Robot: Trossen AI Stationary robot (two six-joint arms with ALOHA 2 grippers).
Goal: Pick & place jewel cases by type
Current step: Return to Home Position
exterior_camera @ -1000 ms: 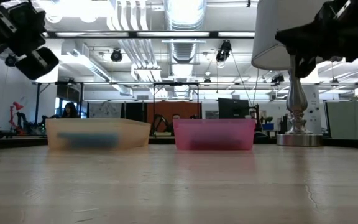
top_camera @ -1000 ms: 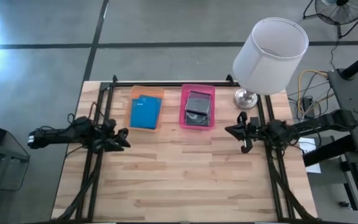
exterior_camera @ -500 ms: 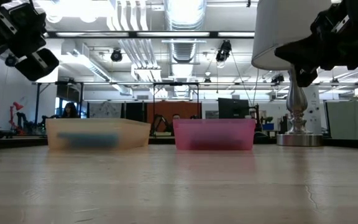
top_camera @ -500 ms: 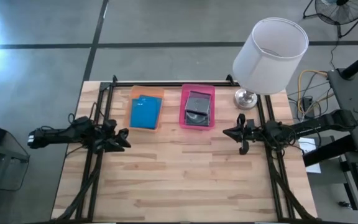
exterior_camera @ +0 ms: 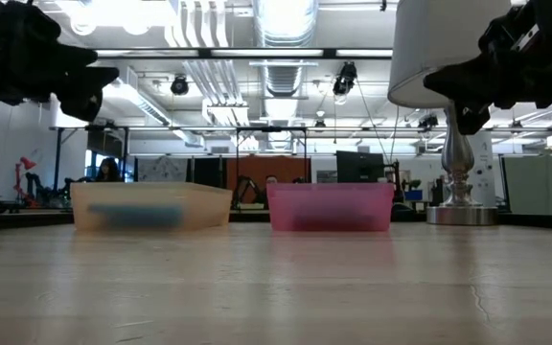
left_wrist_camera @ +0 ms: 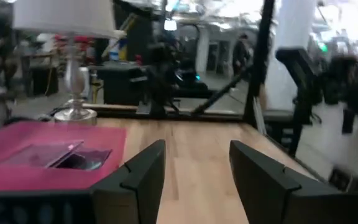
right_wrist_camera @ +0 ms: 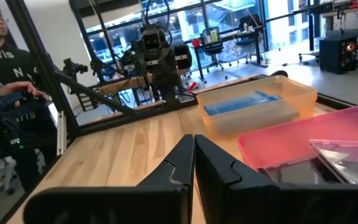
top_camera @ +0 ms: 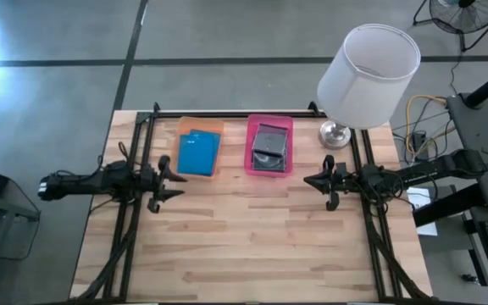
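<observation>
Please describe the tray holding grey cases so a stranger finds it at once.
Find the white lamp at the far edge of the table. Beside it sits the pink tray holding grey cases; its orange neighbour holds blue ones.

Your left gripper (top_camera: 173,180) sits mid-left in the high view, raised, fingers (left_wrist_camera: 143,174) spread apart. Your right gripper (top_camera: 313,180) sits mid-right, raised, fingers (right_wrist_camera: 178,163) pressed together. Both arms lie level, pointing toward frame centre.

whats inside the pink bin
The pink bin holds grey and clear jewel cases, stacked, the top one plain grey. How many lie beneath is hidden by it.
</observation>
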